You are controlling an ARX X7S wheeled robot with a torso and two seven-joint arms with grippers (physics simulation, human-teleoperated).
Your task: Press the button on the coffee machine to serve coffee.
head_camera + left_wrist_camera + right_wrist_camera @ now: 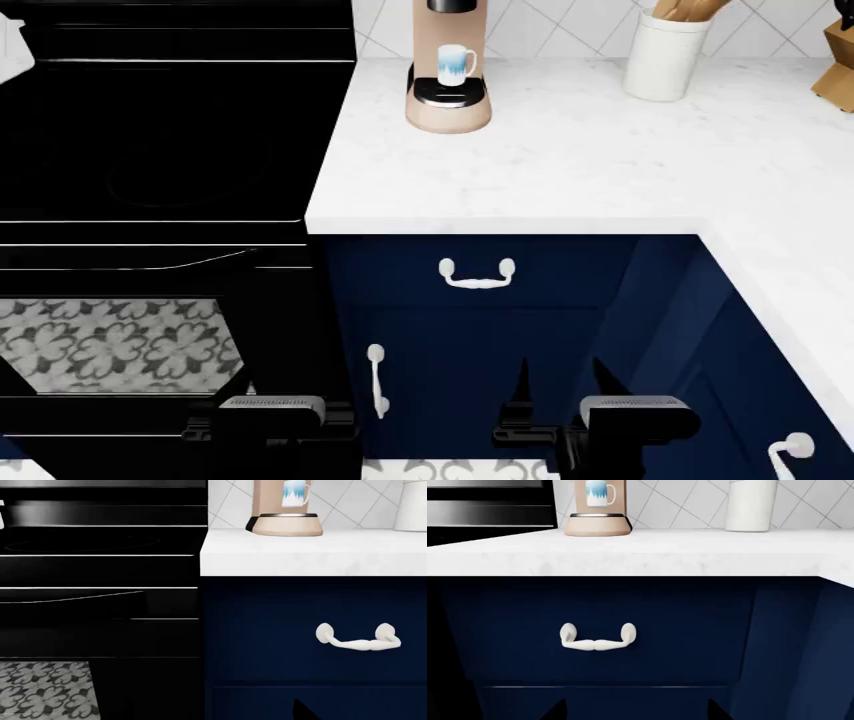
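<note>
The coffee machine (449, 100) is a beige-pink cylinder at the back of the white counter (574, 170), beside the stove. A white-and-blue mug (455, 63) stands on its drip tray. Its base and the mug also show in the left wrist view (287, 522) and the right wrist view (597, 522). Its buttons are not visible. My right gripper (565, 385) is open and empty, low in front of the navy cabinet, far below the machine. My left gripper (271, 400) is low in front of the black oven. Only one of its fingertips (303, 711) shows, set wide.
A black stove and oven (160, 150) fills the left. A white utensil crock (665, 55) and a knife block (838, 60) stand at the back right. The navy drawer has a white handle (477, 275). The counter turns a corner along the right.
</note>
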